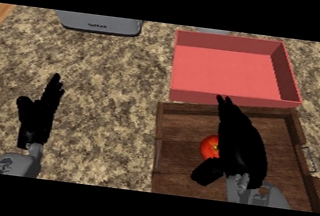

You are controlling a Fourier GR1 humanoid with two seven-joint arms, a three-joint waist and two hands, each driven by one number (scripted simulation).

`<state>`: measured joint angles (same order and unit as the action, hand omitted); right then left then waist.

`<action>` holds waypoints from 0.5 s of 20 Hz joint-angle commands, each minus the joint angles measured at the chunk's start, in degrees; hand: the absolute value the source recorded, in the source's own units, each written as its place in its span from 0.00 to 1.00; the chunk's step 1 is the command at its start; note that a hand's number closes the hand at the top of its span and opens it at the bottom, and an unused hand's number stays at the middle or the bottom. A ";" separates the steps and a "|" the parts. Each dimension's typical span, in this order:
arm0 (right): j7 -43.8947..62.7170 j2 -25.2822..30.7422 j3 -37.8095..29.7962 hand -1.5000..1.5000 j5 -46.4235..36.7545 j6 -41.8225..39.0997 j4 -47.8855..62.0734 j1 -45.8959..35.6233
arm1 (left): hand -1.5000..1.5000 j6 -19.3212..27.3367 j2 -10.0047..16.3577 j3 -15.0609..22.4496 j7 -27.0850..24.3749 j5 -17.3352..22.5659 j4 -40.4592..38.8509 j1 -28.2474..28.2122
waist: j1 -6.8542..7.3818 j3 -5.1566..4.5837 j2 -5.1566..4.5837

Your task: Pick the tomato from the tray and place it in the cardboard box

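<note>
Currently | right hand (242,146) unclenched over tray (183,176), near-right tabletop (108,73) corner | tomato (209,146) half hidden by its palm, perhaps touching | box (231,71) beyond tray | left hand (37,117) relaxed, near-left edge

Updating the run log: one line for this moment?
right hand: open over tomato in wooden tray | grasp: not yet | left hand: open, resting | red box: empty

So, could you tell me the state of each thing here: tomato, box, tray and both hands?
tomato: lies in the tray, partly hidden by the right hand.
box: open at the top, nothing inside.
tray: holds the tomato.
right hand: open, fingers straight, over the tray beside the tomato.
left hand: open, resting at the left, holding nothing.
</note>
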<state>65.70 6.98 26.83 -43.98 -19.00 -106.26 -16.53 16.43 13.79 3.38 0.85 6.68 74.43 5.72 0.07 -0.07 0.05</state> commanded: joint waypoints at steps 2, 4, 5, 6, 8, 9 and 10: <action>11.26 -2.62 0.88 0.00 -3.05 -5.75 1.35 0.10 | 0.50 -1.39 0.84 -0.75 -0.31 0.27 0.16 -1.12 | -0.05 0.00 0.05; 9.33 -3.29 0.90 0.00 -4.41 -4.76 2.05 1.88 | 0.50 -2.25 1.27 -0.98 0.52 1.03 2.98 -2.89 | 0.14 0.04 0.10; 8.58 -3.40 -0.05 0.00 -4.60 -4.92 2.90 1.98 | 0.50 -0.32 -0.72 -0.05 -1.29 -0.60 1.53 -2.16 | -0.05 0.03 0.03; 6.66 -3.02 -2.90 0.00 -2.77 -7.17 4.16 -0.19 | 0.50 -0.68 -1.21 0.49 -2.29 -0.84 1.74 -3.92 | 0.15 0.04 -0.02; 5.82 -2.92 -3.32 0.00 -3.39 -8.30 3.28 0.99 | 0.50 -1.01 -0.56 -1.52 -1.47 -0.49 -2.80 0.42 | -0.33 0.02 -0.08; 4.30 -3.65 -3.11 0.00 -5.82 -4.98 6.36 1.19 | 0.50 -0.51 -0.38 -1.09 0.33 -0.95 -0.58 0.58 | -0.09 0.05 -0.07; 2.25 -3.12 -4.89 0.00 -4.42 -6.19 7.04 1.23 | 0.50 -0.95 -0.92 -0.94 -0.25 -0.64 0.40 -0.43 | 0.00 0.06 -0.05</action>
<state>62.32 4.63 24.14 -48.29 -21.79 -101.62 -14.47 15.75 13.35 2.70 0.42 6.15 74.67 4.98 0.02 -0.03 0.03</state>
